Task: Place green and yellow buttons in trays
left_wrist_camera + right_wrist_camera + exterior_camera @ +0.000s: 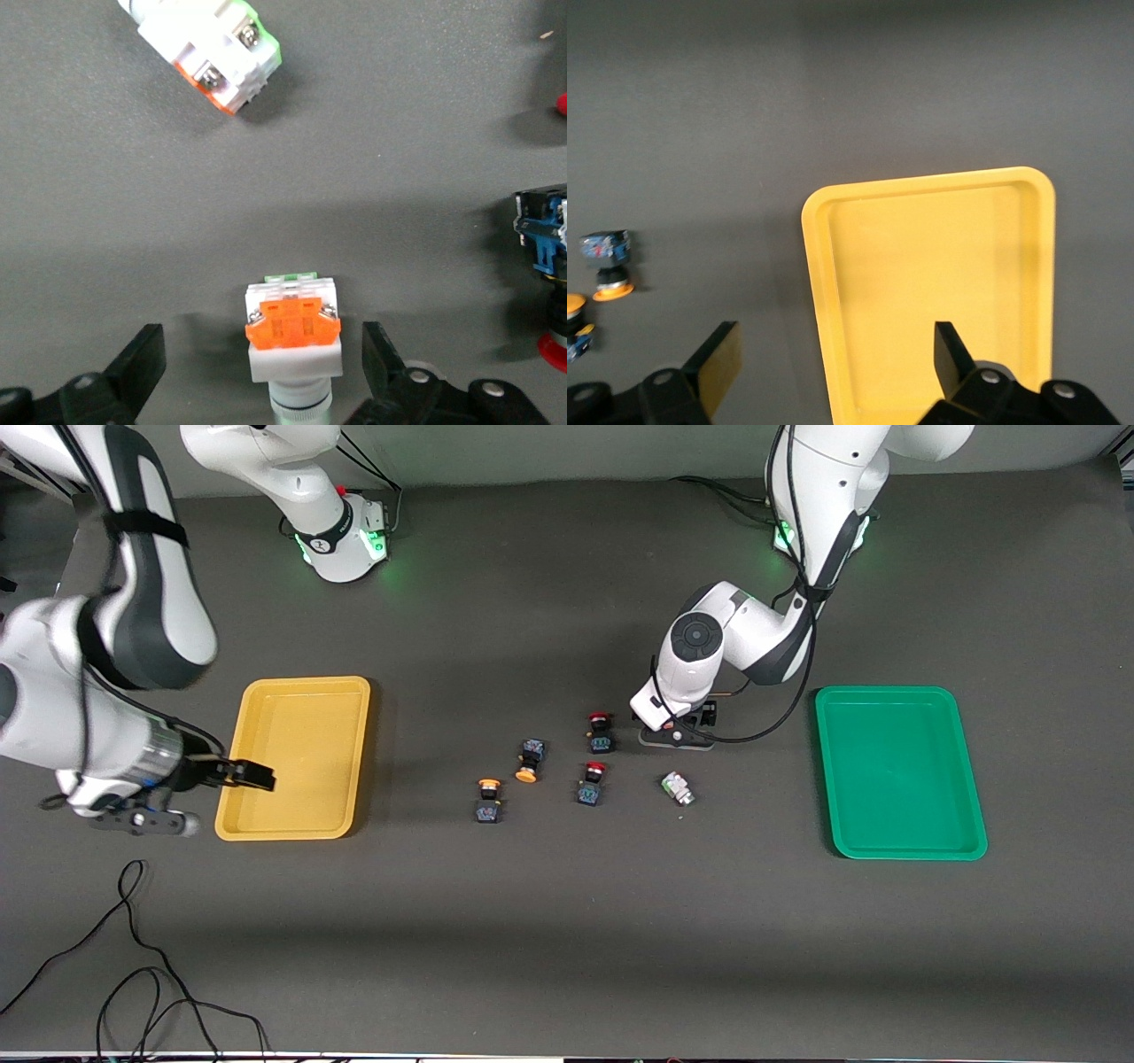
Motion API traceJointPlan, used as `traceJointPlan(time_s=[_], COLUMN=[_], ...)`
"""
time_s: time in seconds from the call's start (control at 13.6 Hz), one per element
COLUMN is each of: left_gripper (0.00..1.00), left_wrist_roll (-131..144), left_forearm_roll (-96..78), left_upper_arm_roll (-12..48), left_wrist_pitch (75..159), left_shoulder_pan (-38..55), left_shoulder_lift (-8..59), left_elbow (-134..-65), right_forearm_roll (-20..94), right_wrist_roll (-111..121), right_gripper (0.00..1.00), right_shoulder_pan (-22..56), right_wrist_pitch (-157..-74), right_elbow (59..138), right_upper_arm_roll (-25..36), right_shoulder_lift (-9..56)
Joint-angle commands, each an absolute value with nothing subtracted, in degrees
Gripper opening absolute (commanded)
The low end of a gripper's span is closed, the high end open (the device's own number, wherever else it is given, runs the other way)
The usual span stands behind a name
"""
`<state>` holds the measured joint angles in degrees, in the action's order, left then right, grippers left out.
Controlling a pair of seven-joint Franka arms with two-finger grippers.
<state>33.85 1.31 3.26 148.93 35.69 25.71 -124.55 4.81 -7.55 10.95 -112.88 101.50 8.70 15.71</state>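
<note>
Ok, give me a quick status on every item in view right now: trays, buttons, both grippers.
yellow tray: empty
green tray: empty
yellow-capped buttons: on the table, between the trays
red-capped buttons: on the table, untouched
white button: lying on its side
second white button: on the table between the left gripper's fingers, not gripped
left gripper: open
right gripper: open, over the yellow tray's edge

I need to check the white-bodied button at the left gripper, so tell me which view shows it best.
The left wrist view: the white-bodied button fills the space between the open left gripper fingers, orange face showing. In the front view the left arm hides it. The right wrist view shows only the yellow tray and the orange-capped buttons.
</note>
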Motion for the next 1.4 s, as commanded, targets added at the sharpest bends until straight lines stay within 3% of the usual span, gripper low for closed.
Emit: traceJointPlan(time_s=[0.0,0.15,0.22,0.29,0.51,0.88,1.32], left_gripper=[0.82,0.46,0.33,0.27,0.22,0.20,0.18], left_wrist_roll=[34.98,37.09,37.26,37.70,40.86,39.47,26.92], left_forearm_roll=[1.23,1.23,1.23,1.23,1.23,-1.30,-6.50], left_upper_arm_roll=[3.34,3.43,3.43,3.43,3.60,3.78,3.34], left_wrist_pitch=[148.89,148.71,148.28,147.92,147.31,125.54,111.12], left_shoulder_pan=[36.12,36.12,36.12,36.04,36.04,32.45,21.65], left_shoulder_lift=[26.02,25.93,25.75,25.58,25.32,22.42,13.02], left_elbow=[-123.66,-123.66,-123.66,-123.40,-121.48,-108.83,-104.77], right_forearm_roll=[5.80,5.80,5.80,5.80,5.89,7.82,8.35], right_wrist_roll=[-12.12,-16.15,-18.17,-20.89,-28.89,-34.19,-38.14], right_gripper=[0.96,0.96,0.97,0.99,1.00,1.00,1.00], right_shoulder_pan=[14.49,18.17,19.93,21.78,26.00,31.72,34.27], right_wrist_pitch=[-116.36,-119.25,-120.57,-121.98,-123.13,-123.57,-130.06], right_elbow=[102.13,101.87,101.43,100.56,95.82,89.66,89.12], right_upper_arm_roll=[9.14,9.14,9.14,9.14,9.05,8.96,8.96], right_shoulder_lift=[19.06,22.13,23.80,25.65,30.74,37.43,42.18])
